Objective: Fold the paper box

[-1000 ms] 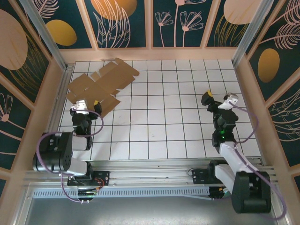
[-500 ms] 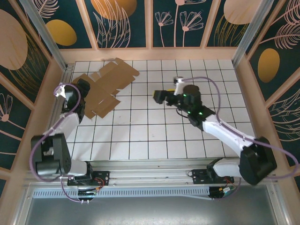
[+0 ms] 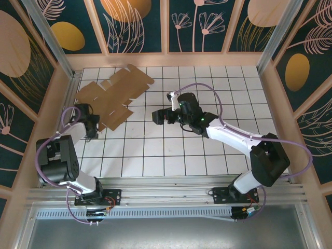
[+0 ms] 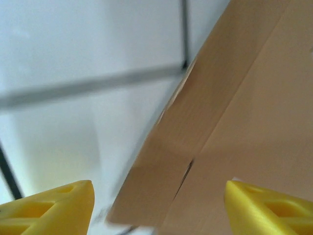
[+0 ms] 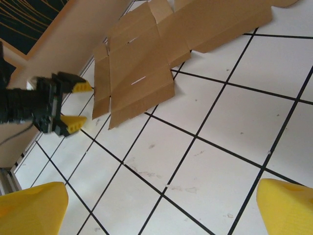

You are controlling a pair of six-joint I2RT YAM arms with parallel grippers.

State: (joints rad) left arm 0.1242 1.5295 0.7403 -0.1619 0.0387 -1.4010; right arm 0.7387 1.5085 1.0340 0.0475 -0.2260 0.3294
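Paper box (image 3: 111,96): it lay flat and unfolded, a brown cardboard blank with many flaps, in the far left part of the table, close to the left wall.
Flaps: they were spread out on the surface, and creases and two thin slots showed in the right wrist view.
Left gripper (image 5: 78,104): it was low at the near left edge of the blank. Its yellow fingertips stood apart and a flap's edge was just ahead of them. It clamped nothing. I could not tell if a finger touched the cardboard.
Right gripper (image 3: 157,115): it was over the middle of the table, well apart from the blank and pointed toward it, with jaws spread wide and empty.
Table (image 3: 207,145): it was white with a black grid.
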